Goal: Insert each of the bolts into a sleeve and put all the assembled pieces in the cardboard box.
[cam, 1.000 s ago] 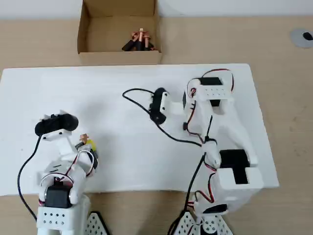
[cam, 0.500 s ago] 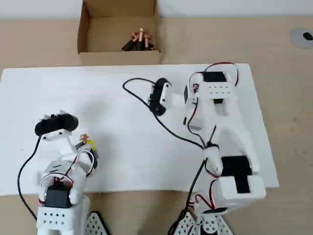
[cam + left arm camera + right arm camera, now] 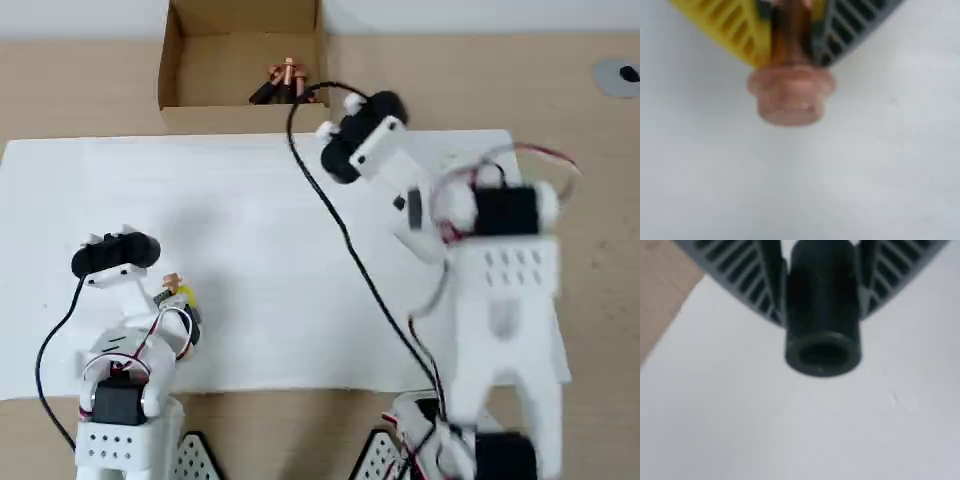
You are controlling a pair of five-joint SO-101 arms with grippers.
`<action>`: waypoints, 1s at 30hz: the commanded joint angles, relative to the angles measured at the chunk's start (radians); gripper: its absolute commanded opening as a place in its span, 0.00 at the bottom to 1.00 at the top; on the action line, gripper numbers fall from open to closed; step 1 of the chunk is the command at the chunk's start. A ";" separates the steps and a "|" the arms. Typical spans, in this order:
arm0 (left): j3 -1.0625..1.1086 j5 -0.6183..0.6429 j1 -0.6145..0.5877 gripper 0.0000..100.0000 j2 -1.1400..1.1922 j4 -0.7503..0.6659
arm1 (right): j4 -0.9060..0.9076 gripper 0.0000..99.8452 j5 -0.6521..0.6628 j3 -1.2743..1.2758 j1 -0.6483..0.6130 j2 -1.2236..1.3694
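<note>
We see the left arm (image 3: pixel 125 340) folded low at the white mat's (image 3: pixel 250 230) near-left corner. The left gripper (image 3: pixel 790 57) is clamped on a copper bolt (image 3: pixel 790 97), head out over the mat. The cardboard box (image 3: pixel 180 70) sits past the mat's far edge with assembled pieces (image 3: pixel 287 85) inside. The right arm (image 3: pixel 500 270) is stretched toward the box's right front corner, and the right gripper (image 3: pixel 821 310) pinches a black sleeve (image 3: pixel 822 342) above the mat edge.

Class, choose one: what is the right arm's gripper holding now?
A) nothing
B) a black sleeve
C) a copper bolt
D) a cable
B: in the right wrist view the right gripper is shut on a black sleeve, hollow end showing.
</note>
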 commanded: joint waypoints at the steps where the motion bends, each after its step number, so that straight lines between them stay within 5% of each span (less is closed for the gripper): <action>1: 0.000 0.000 -0.014 0.01 -0.005 -0.018 | 0.025 0.01 -0.161 -0.054 0.004 -0.157; 12: 0.000 -0.002 -0.014 0.01 -0.005 -0.018 | -0.101 0.01 -0.477 0.156 0.001 -0.544; 22: -0.003 -0.011 -0.015 0.01 -0.005 -0.026 | -0.342 0.01 -0.428 0.579 0.001 -0.829; 26: -0.005 -0.178 -0.015 0.00 -0.005 -0.106 | -0.499 0.01 -0.428 0.728 0.001 -0.955; 30: -0.094 -0.203 -0.015 0.00 -0.005 -0.170 | -0.565 0.01 -0.428 0.855 0.001 -1.053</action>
